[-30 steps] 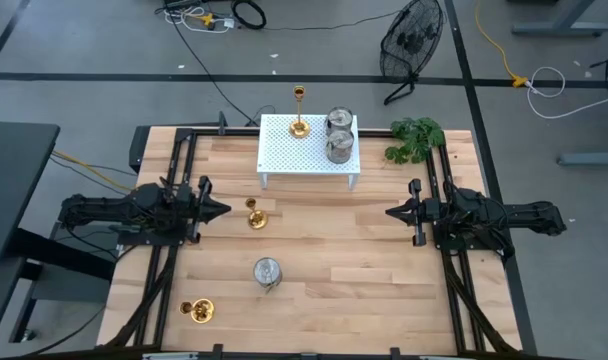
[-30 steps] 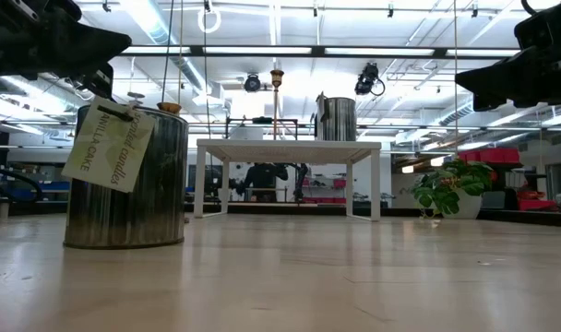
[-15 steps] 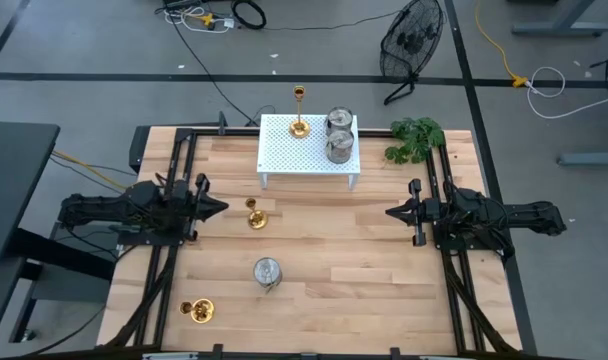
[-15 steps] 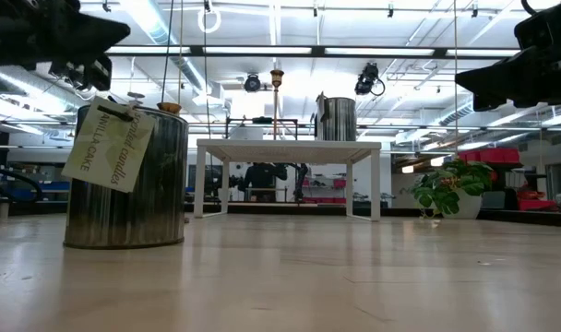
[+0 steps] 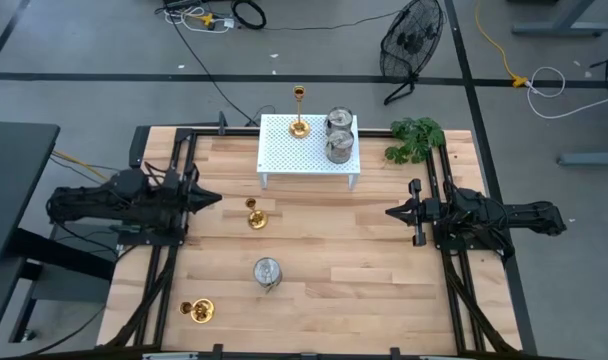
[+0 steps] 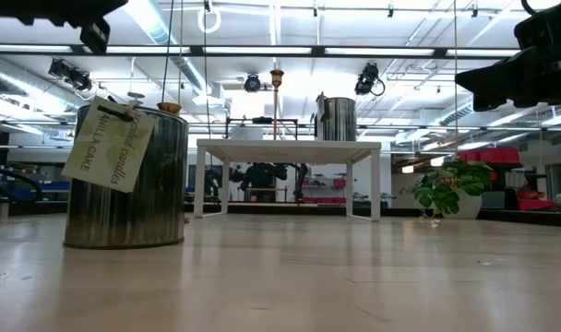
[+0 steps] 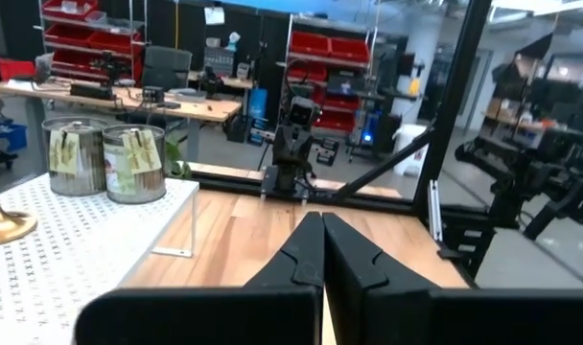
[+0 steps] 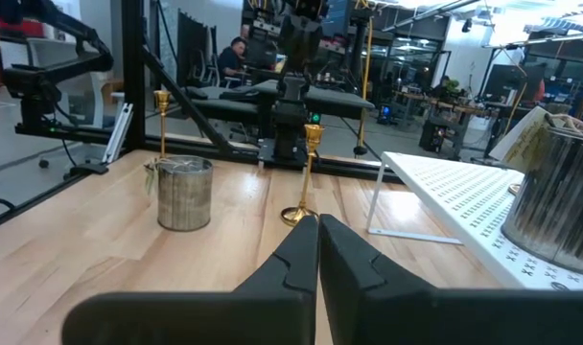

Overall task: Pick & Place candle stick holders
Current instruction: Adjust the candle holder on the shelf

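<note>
Gold and silver pieces shine on my wooden table. My left fingers have just pulled back toward the left edge, pressed together and holding nothing. I think that means a drop is done and I can go for the next piece. My right fingers wait near the right edge, pressed together too, with nothing in them.

On the white rack with tiny holes, by the far edge, stand one gold candle stick holder and two silver cans. The rack looks flat and hard. Three pieces are not on it yet. One gold holder stands near the middle of the table, with a round foot and a thin stem. One silver can sits closer to the near edge, squat and smooth, with a paper tag. Another gold holder is at the near left corner.
</note>
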Controlling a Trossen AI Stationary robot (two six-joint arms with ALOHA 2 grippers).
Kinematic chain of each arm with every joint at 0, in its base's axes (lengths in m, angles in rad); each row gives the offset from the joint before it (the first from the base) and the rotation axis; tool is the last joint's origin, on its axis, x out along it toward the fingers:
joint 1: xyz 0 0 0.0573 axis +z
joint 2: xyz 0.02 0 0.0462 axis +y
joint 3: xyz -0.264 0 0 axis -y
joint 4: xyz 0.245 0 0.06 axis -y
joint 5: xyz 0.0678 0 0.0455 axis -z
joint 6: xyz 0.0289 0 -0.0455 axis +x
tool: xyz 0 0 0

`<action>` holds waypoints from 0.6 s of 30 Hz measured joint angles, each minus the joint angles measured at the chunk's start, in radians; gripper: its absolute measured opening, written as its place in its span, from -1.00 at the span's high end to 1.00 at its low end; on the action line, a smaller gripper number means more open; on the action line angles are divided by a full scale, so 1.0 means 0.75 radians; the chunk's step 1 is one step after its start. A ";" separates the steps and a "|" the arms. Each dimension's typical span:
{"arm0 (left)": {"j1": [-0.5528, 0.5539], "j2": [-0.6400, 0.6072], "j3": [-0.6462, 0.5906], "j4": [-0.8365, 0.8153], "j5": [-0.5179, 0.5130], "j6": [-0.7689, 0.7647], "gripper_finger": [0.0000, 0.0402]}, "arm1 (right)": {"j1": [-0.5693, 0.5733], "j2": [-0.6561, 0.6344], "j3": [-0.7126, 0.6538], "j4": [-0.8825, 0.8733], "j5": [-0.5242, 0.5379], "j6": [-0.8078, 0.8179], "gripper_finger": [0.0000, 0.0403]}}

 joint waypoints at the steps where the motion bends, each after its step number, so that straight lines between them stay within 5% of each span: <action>1: 0.000 0.025 0.028 -0.022 0.001 0.008 0.99 | 0.000 0.000 0.000 0.000 0.000 0.000 0.91; 18: 0.000 0.416 0.324 -0.186 0.071 0.028 0.99 | 0.000 0.000 0.000 0.000 0.000 0.000 0.91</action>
